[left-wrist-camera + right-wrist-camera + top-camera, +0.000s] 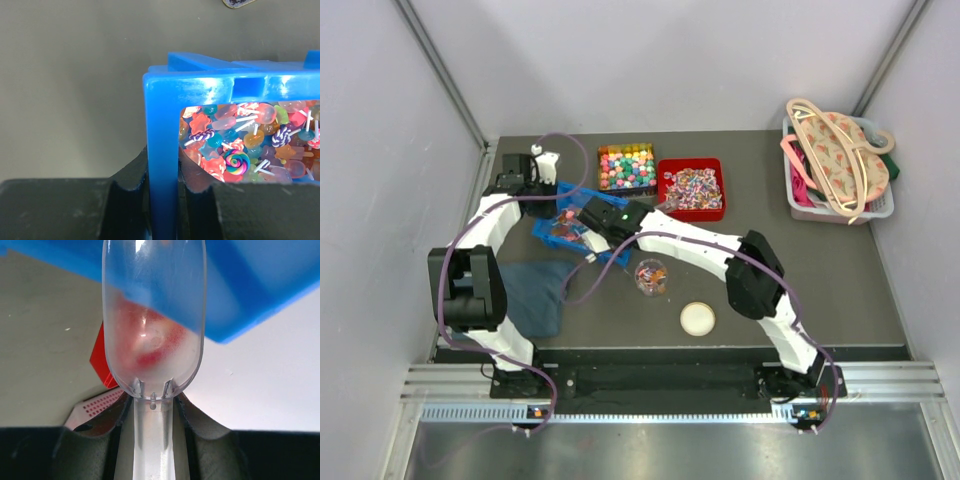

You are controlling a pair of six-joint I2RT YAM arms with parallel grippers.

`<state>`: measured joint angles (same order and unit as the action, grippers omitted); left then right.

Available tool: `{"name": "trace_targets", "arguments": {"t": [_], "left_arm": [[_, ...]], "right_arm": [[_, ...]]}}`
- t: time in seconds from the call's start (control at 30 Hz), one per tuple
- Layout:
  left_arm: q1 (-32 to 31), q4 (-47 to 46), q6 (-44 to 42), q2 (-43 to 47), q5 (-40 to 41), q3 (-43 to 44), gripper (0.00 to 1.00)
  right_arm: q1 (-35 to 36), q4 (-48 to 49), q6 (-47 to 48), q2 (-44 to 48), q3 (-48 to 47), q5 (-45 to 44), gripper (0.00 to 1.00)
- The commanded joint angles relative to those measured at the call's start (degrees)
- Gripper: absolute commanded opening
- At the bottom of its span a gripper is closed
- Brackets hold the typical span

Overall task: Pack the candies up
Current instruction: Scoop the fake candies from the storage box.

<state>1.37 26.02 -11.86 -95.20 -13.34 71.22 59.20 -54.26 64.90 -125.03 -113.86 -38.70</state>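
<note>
At the blue tray [210, 82], my left gripper [162, 200] clamps its wall, my right gripper [152, 435] the scoop [152, 315]; candies [240, 145] seem light, slippery: scoop them.

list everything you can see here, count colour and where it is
blue tray: one, blue, left of centre, lifted by its rim
mixed candies: many, pastel and bright, in the blue tray
dark tray: one, far centre
candies: many, multicoloured, in the dark tray
red tray: one, red, right of the dark tray
wrapped candies: many, multicoloured, in the red tray
jar: one, clear, table centre, a few candies inside
lid: one, cream, round, nearer than the jar
scoop: one, clear, by the blue tray
cloth: one, dark blue, near left
basket: one, grey, far right
bag: one, patterned, in the basket
left end effector: shut on the blue tray's rim
right end effector: shut on the scoop's handle
</note>
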Motion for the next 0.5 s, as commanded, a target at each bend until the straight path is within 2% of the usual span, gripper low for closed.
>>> {"name": "trace_targets", "arguments": {"t": [0.0, 0.13, 0.47], "left_arm": [[0.13, -3.08, 3.24, 2.21, -3.88, 2.61, 0.0], [0.13, -3.08, 3.24, 2.74, -3.8, 2.43, 0.0], [0.13, -3.08, 3.51, 3.53, -4.5, 2.26, 0.0]], "right_arm": [[1.71, 0.57, 2.6, -2.4, -3.29, -1.91, 0.0], [2.67, -0.93, 2.42, -3.9, -3.73, 0.1, 0.0], [3.82, -11.29, -2.14, -9.88, -14.97, 11.0, 0.0]]}}
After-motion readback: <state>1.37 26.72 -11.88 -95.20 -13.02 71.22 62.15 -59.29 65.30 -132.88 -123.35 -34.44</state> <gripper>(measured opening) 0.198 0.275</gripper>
